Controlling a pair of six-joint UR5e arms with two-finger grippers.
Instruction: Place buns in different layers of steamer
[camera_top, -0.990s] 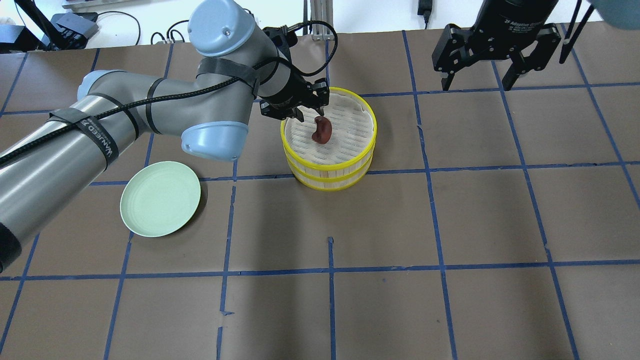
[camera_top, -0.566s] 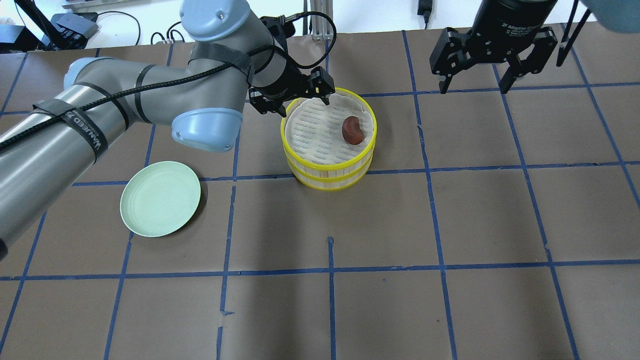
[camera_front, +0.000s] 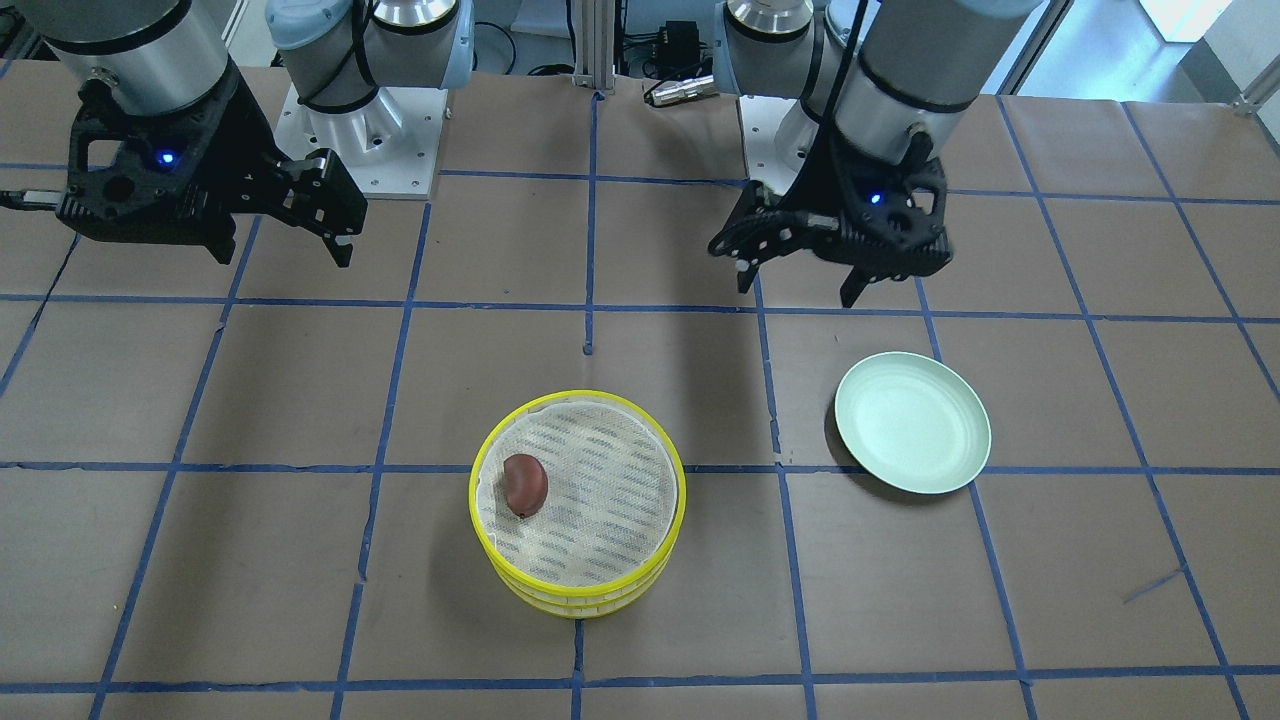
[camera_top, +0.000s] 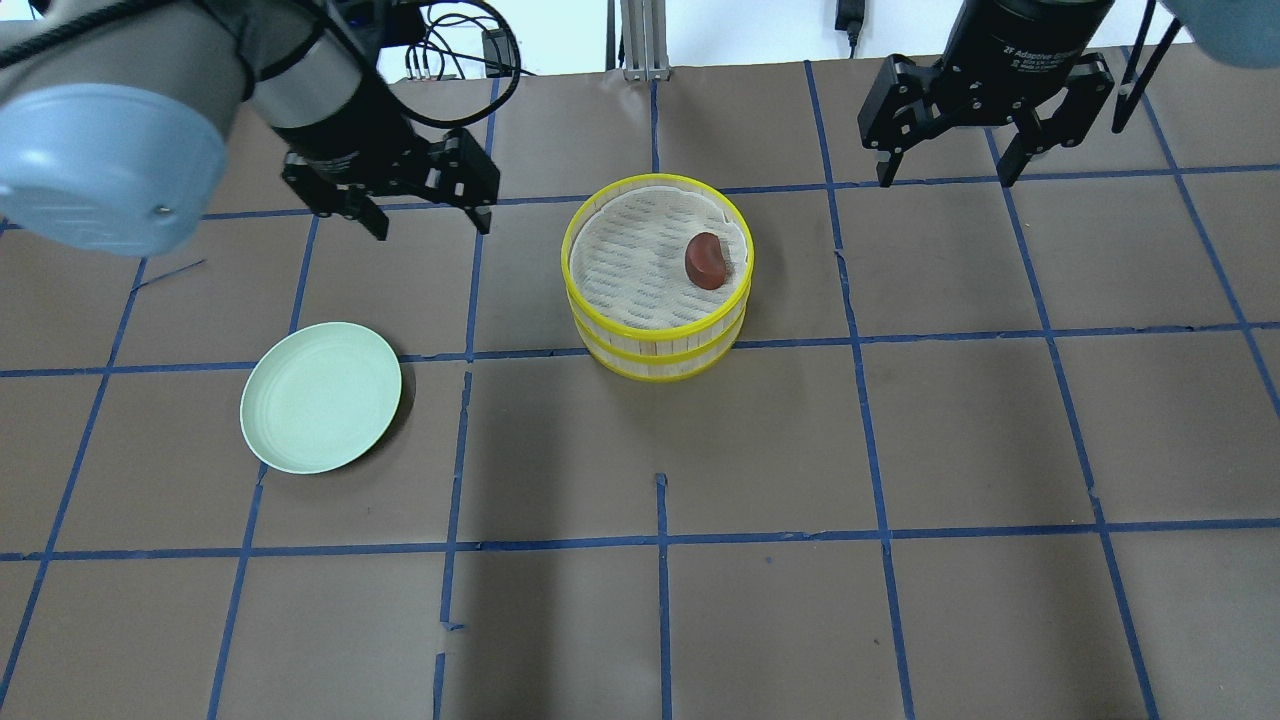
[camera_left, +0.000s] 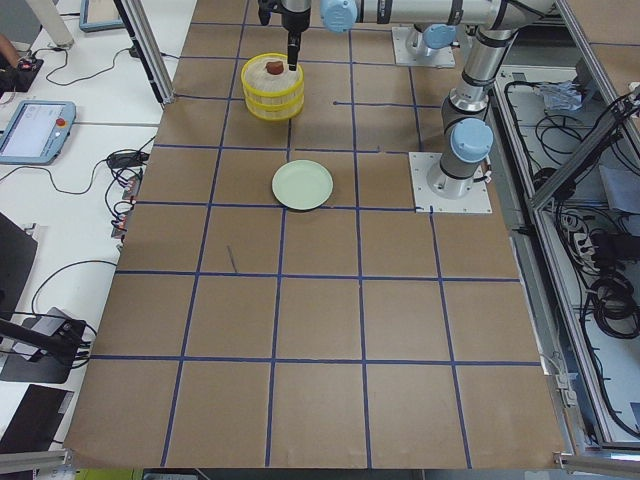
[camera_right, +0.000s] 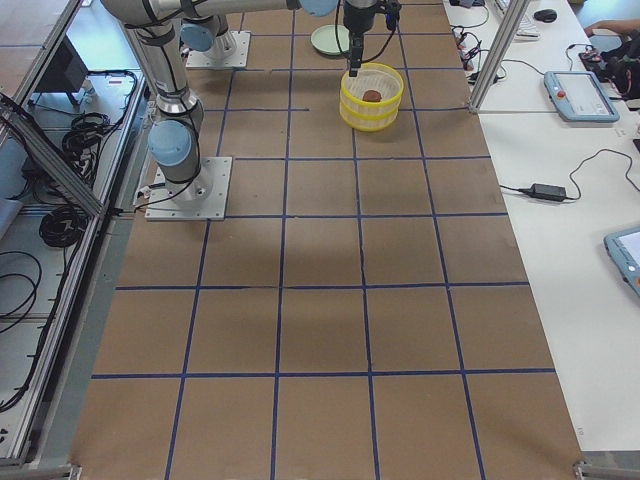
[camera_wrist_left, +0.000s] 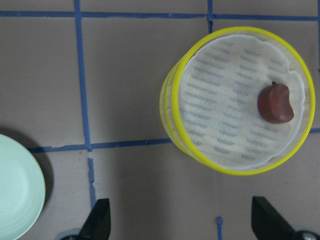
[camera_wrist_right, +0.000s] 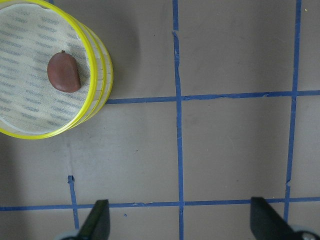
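The steamer (camera_top: 655, 350) is a stack of two yellow-rimmed trays on the table; it also shows in the front view (camera_front: 580, 590). The dark reddish-brown bun (camera_top: 706, 261) lies on the top layer's mesh (camera_top: 625, 265), near its right rim, and shows too in the front view (camera_front: 524, 485), the left wrist view (camera_wrist_left: 275, 103) and the right wrist view (camera_wrist_right: 63, 73). The white bun is hidden. My left gripper (camera_top: 432, 225) is open and empty, left of the steamer and above the table. My right gripper (camera_top: 945, 180) is open and empty, far right of the steamer.
An empty pale green plate (camera_top: 320, 397) lies on the table at the front left of the steamer, also in the front view (camera_front: 912, 422). Blue tape lines cross the brown table cover.
My left gripper has pulled away from the steamer's rim to the left, open. The brown bun moved from the tray's middle to its right side and now lies still.
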